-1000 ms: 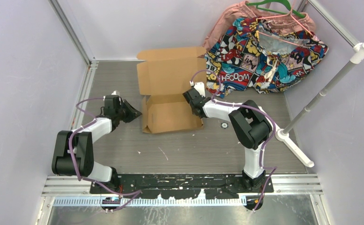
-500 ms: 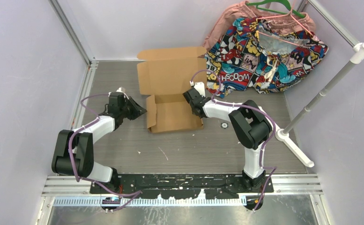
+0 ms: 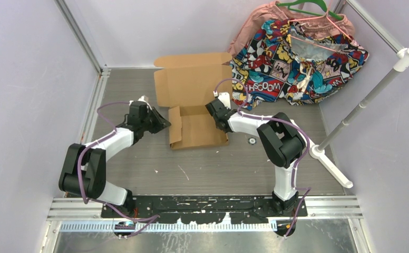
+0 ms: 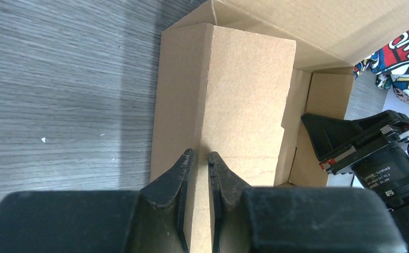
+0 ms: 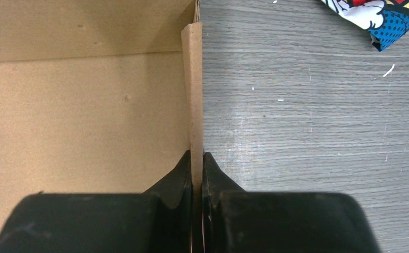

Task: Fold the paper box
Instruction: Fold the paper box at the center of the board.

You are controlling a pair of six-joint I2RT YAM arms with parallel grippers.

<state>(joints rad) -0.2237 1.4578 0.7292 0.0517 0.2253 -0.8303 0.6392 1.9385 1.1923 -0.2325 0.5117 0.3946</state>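
Note:
The paper box [image 3: 200, 129] is plain brown cardboard in the middle of the table, with its lid panel [image 3: 192, 84] lying open at the back. My left gripper [image 3: 165, 122] is at the box's left side. In the left wrist view its jaws [image 4: 201, 154] stand nearly closed over the crease of the folded left side flap [image 4: 244, 95]. My right gripper [image 3: 219, 120] is at the box's right side. Its jaws [image 5: 196, 154] are shut on the thin upright right wall [image 5: 193, 79], with the box floor [image 5: 86, 105] to the left.
A comic-print cloth [image 3: 297, 63] and a pink cloth [image 3: 255, 21] hang on hangers at the back right, just beyond the lid. A white rod stand [image 3: 366, 100] leans along the right side. A small round piece [image 3: 252, 140] lies right of the box.
My left gripper has moved right and slightly back, taking the box's left flap inward with it. The right arm and the right wall have not moved.

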